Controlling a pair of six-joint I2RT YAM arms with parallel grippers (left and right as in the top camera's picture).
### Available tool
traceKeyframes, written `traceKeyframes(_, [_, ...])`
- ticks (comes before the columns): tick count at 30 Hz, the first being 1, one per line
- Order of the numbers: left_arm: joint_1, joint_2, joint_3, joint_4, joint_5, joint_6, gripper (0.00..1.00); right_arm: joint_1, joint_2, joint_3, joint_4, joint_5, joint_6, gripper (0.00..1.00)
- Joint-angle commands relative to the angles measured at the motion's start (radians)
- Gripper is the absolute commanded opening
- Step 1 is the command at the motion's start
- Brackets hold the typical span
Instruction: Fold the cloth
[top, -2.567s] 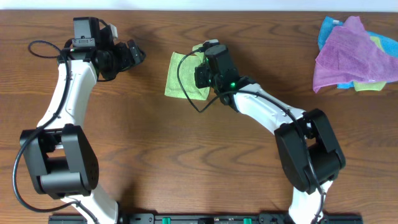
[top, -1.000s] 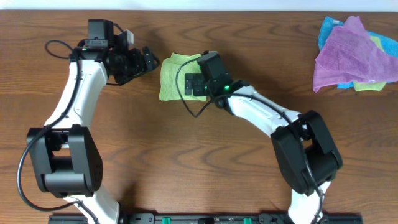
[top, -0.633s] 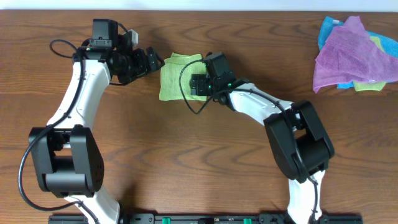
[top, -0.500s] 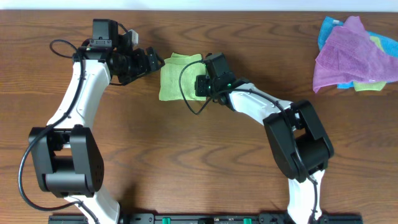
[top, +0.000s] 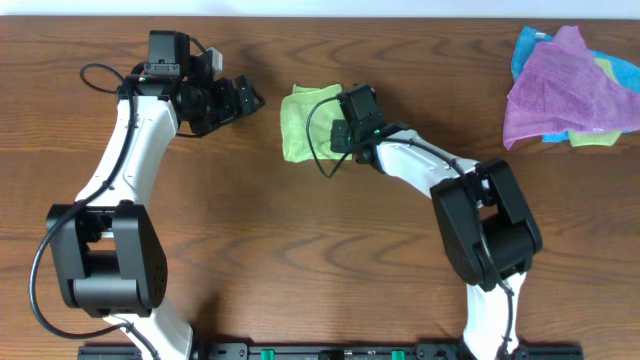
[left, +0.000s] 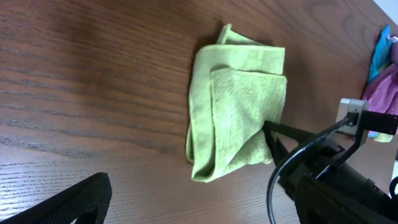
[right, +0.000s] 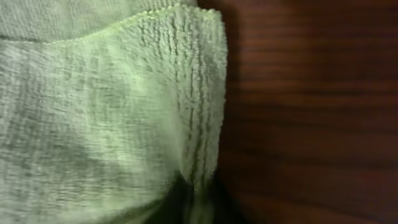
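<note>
Hiding nearly all of its own fingers, the right gripper (top: 336, 133) sits on the 3 o'clock edge of the cloth (top: 298, 122). Its wrist view shows only a dark sliver at the bottom with a green fold drawn down into it, so the jaws look clenched on that edge. The cloth lies in uneven folded layers on the table (top: 320, 260), toward 12 o'clock in the overhead view. The right arm reaches in low from 5 o'clock, elbow bent. The left arm rises from 7 o'clock and bends toward the cloth; the left gripper (top: 244, 96) hangs near its 9 o'clock side, apart from it, jaws spread, with both fingers (left: 68, 202) showing in its own camera. At 2 o'clock the purple cloth (top: 560, 85) covers most of the blue cloth (top: 526, 48)
</note>
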Motion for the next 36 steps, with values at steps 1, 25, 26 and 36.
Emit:
traceKeyframes(1, [-0.002,-0.003,0.008,0.005,0.004,0.01,0.95,-0.014,-0.009,0.009,-0.01,0.048,0.003,0.85])
traceKeyframes(25, [-0.003,-0.003,0.008,0.044,0.004,-0.008,0.95,0.014,-0.081,0.048,0.061,-0.219,-0.015,0.99])
traceKeyframes(26, [-0.003,-0.003,0.008,0.044,0.004,-0.008,0.95,0.014,-0.071,0.048,0.07,-0.223,-0.015,0.98])
traceKeyframes(36, [-0.004,-0.003,0.008,0.044,0.004,-0.008,0.95,0.014,0.03,0.048,0.138,-0.226,-0.034,0.83])
